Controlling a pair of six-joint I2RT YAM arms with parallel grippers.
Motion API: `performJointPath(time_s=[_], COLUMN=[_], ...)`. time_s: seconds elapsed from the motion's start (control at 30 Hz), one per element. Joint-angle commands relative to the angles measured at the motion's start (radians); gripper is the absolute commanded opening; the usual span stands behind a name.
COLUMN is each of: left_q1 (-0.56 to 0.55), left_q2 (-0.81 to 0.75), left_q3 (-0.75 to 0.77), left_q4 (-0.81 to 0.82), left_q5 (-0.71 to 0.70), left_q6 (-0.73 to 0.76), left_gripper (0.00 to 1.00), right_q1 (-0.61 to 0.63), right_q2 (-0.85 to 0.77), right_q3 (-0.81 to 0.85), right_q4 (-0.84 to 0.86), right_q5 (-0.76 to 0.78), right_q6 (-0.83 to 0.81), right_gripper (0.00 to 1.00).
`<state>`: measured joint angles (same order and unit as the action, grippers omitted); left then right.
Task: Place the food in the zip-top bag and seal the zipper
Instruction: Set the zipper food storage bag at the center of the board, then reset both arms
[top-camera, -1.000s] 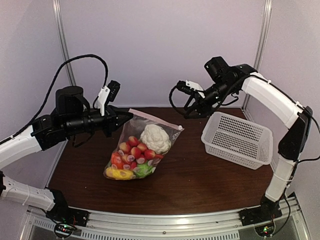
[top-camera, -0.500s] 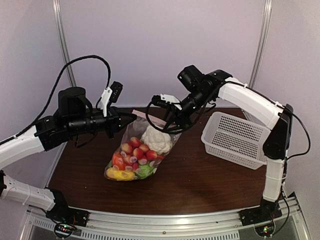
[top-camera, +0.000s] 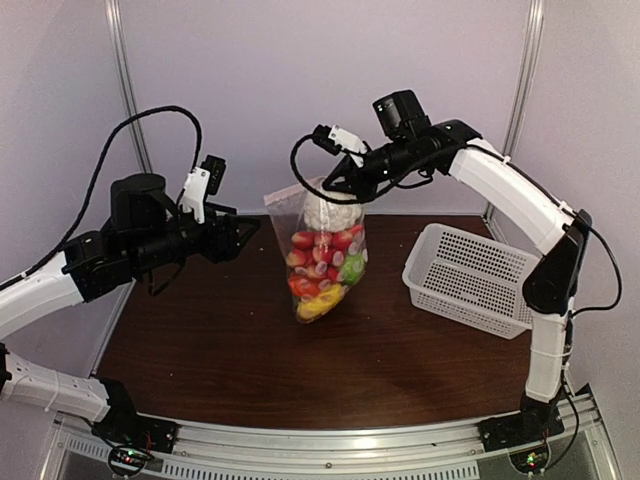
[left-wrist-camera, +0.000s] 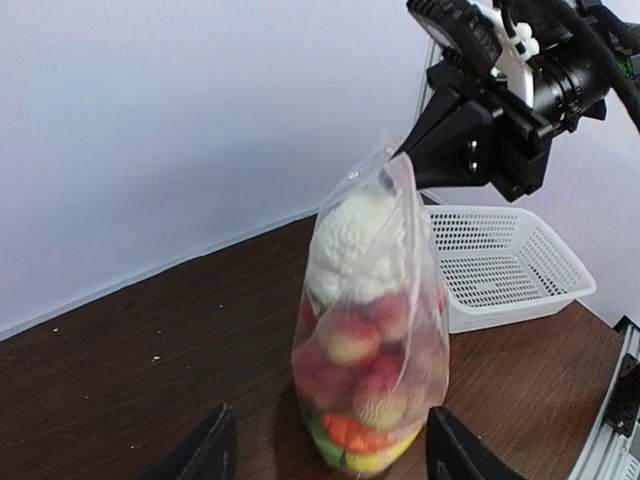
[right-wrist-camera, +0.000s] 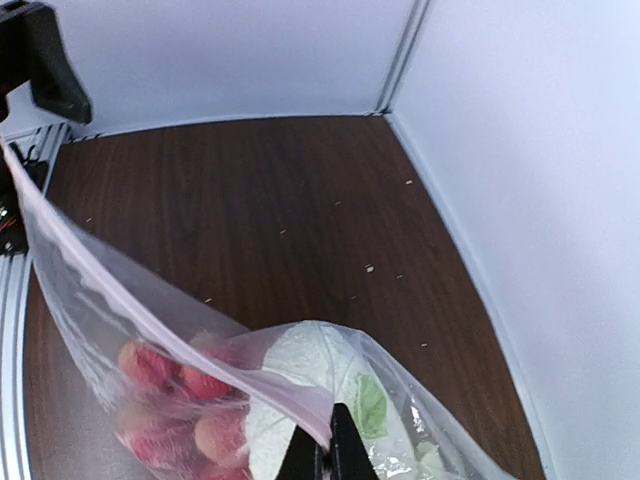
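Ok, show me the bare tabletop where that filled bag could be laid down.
Widest free patch: the dark wooden table between the clear plastic zip-top bag and the near rail. Another lies left of the bag, below the left gripper. Crowded on the right, where the white mesh basket sits.

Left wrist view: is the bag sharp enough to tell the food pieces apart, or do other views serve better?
Left wrist: the zip-top bag is fairly sharp, the food pieces distinct through the film, the cauliflower's texture visible. Top external: even light, pieces separable by colour though small. Right wrist: bag film crisp up close, the table behind it also in focus.
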<state>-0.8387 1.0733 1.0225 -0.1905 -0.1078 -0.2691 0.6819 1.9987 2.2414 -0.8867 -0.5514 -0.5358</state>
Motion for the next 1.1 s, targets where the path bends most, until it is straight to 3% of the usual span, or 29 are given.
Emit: performJointPath(time_s=[0.0, 0.13, 0.27, 0.3, 0.37, 0.47, 0.53, 0.57, 0.6, 0.73, 0.9, 1.07], left_q1=[0.006, 0.006, 0.006, 0.007, 0.007, 0.009, 0.010, 0.011, 0.012, 0.018, 0.039, 0.049], left_q2=[-0.077, -0.126, -0.144, -0.146, -0.152, -0.169, -0.180, -0.185, -0.186, -0.193, -0.186, -0.138], left_q3=[-0.003, -0.038, -0.055, -0.058, -0.065, -0.078, -0.088, -0.090, -0.088, -0.060, 0.027, 0.085], left_q4=[-0.007, -0.028, -0.079, -0.094, -0.120, -0.166, -0.177, -0.183, -0.191, -0.220, -0.257, -0.289], left_q5=[-0.112, -0.129, -0.187, -0.200, -0.218, -0.293, -0.373, -0.400, -0.459, -0.654, -0.726, -0.755], left_q6=[-0.033, -0.039, -0.063, -0.069, -0.070, -0.070, -0.064, -0.060, -0.058, -0.044, 0.024, 0.079], left_gripper=[0.67, 0.68, 0.72, 0.72, 0.75, 0.88, 0.97, 0.98, 0.98, 0.98, 0.98, 0.98], right_q1=[-0.028, -0.007, 0.047, 0.054, 0.056, 0.042, -0.012, -0.050, -0.096, -0.280, -0.345, -0.432], right_q2=[-0.043, -0.114, -0.322, -0.374, -0.471, -0.614, -0.704, -0.749, -0.790, -0.915, -1.013, -1.138], right_q3=[0.073, -0.073, -0.463, -0.551, -0.706, -0.838, -0.898, -0.920, -0.948, -1.018, -1.080, -1.199], right_q4=[0.239, 0.221, 0.222, 0.212, 0.170, 0.111, 0.140, 0.168, 0.203, 0.351, 0.437, 0.502], right_q5=[0.105, 0.071, 0.063, 0.052, 0.030, 0.098, 0.142, 0.154, 0.166, 0.254, 0.608, 0.583], right_q6=[0.136, 0.140, 0.068, 0.046, 0.010, -0.037, -0.024, -0.002, 0.029, 0.248, 0.444, 0.431], right_gripper=[0.00, 0.00, 0.01, 0.08, 0.32, 0.64, 0.79, 0.93, 0.99, 1.00, 1.00, 0.99])
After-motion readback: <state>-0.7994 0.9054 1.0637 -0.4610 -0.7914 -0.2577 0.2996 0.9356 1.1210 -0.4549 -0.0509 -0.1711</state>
